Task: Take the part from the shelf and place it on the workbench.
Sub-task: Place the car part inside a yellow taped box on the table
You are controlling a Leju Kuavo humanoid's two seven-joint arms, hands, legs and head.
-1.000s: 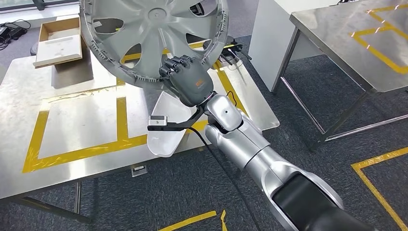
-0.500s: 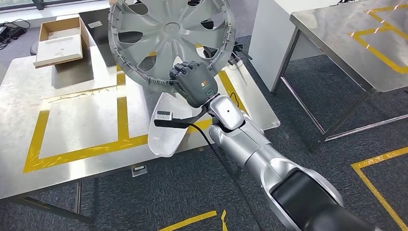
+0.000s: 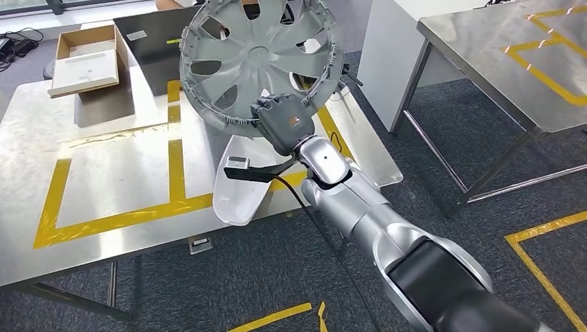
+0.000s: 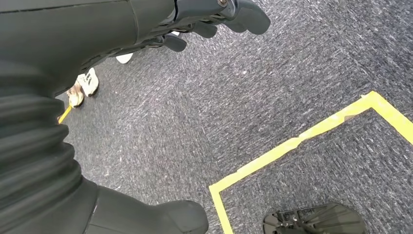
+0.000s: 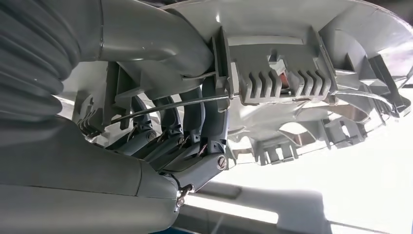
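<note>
- Grey carpet with yellow tape lines lies under a steel worktop point(image 3: 104, 166) marked in yellow tape.
- Right hand point(image 3: 282, 123) grips the rim of a round silver plastic wheel cover point(image 3: 259, 59), held tilted above the worktop; its fingers point(image 5: 195, 114) are clamped on the rim.
- Left hand point(image 4: 122, 34) hangs over the carpet, fingers point(image 4: 243, 12) loosely apart, holding nothing.
- An open cardboard box point(image 3: 86, 59) sits on the worktop's far corner.

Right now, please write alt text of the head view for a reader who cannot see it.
The robot's right hand holds a silver wheel cover by its lower rim, tilted above a steel workbench marked with yellow tape. An open cardboard box sits at the bench's far left corner.
</note>
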